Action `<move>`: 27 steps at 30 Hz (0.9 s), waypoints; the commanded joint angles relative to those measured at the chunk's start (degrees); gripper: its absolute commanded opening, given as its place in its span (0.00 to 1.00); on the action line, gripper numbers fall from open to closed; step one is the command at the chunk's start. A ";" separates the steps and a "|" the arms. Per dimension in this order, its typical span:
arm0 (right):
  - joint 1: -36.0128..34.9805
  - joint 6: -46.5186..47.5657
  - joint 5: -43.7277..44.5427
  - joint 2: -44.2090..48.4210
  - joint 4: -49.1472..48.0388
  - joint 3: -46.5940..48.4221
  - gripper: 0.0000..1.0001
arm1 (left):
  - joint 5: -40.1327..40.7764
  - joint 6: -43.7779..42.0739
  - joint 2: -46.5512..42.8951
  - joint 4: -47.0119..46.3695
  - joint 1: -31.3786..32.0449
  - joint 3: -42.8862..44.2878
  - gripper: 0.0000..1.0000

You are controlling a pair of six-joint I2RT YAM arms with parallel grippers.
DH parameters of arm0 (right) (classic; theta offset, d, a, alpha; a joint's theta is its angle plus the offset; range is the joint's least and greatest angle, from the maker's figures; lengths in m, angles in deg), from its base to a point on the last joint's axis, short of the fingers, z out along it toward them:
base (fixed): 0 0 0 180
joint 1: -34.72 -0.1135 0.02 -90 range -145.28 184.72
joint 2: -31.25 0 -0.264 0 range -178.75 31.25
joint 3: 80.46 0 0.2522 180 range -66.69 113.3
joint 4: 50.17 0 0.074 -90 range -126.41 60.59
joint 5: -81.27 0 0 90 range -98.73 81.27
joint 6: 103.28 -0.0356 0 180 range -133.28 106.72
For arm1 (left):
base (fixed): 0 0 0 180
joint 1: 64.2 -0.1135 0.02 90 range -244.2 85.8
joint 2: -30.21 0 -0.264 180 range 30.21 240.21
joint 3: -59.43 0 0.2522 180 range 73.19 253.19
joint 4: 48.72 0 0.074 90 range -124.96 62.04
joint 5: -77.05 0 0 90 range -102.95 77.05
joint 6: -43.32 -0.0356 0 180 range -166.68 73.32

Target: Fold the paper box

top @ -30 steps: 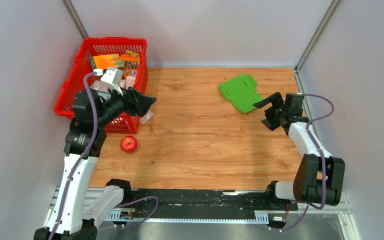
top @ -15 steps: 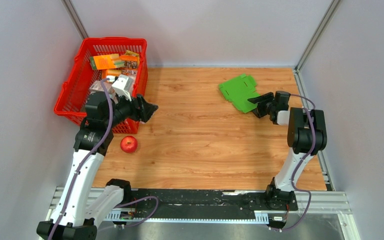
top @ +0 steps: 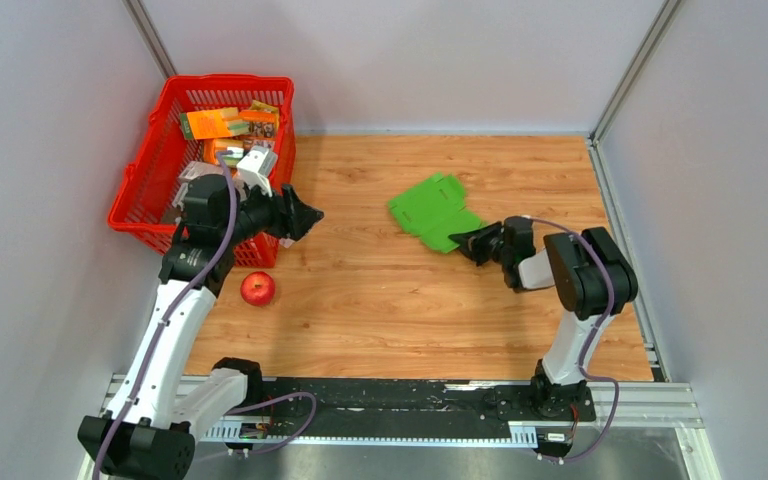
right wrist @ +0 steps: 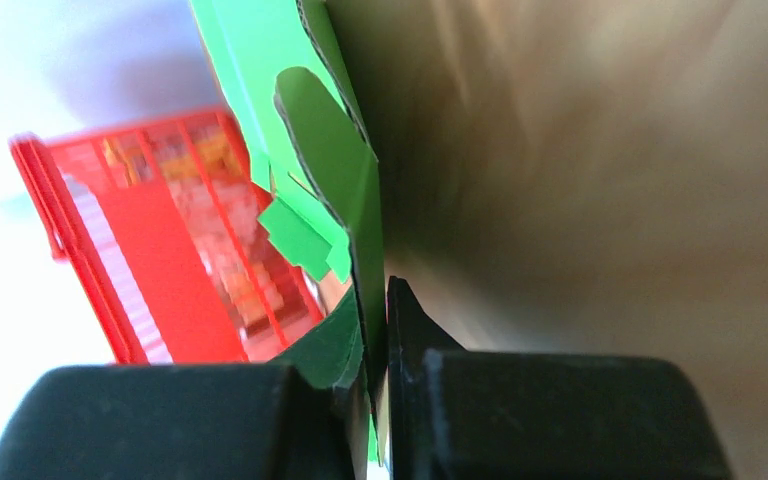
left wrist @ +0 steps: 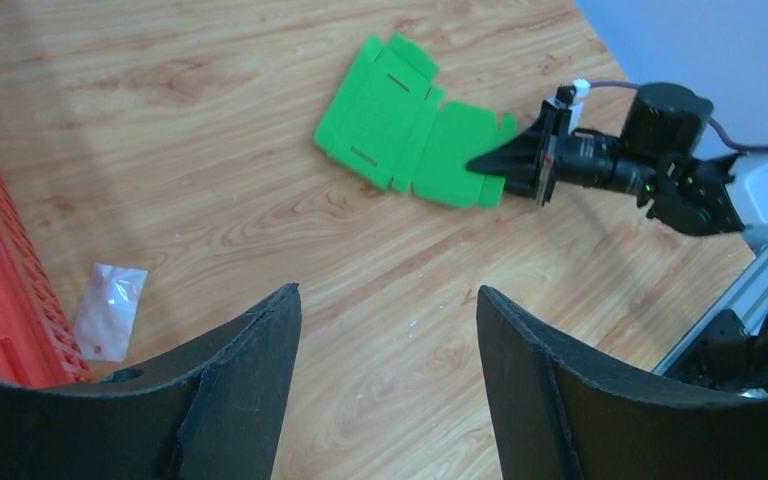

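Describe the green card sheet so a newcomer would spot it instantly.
On the wooden table, look near the middle, well right of the red basket. There lies the paper box, a flat die-cut sheet with flaps, one edge pinched by the right gripper. Its bright green sets it apart from the red apple and basket.

the paper box [top: 430, 210] is laid flat at the middle of the table [top: 380, 310], clamped at its right edge by the right gripper [top: 477, 243]. the basket [top: 230, 80] is set far left, with the apple [top: 257, 288] before it.
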 commanded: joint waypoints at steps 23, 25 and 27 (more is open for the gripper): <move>-38.81 7.72 22.91 29.88 3.78 -21.85 0.66 | 43.80 33.39 2.98 -9.19 30.47 -21.55 0.78; -40.04 15.51 12.84 28.57 2.28 -20.19 0.67 | 44.32 34.18 4.49 -9.53 31.34 -20.58 0.78; -40.75 18.19 7.52 28.82 4.38 -19.48 0.68 | 44.93 34.53 6.33 -11.55 32.31 -20.66 0.78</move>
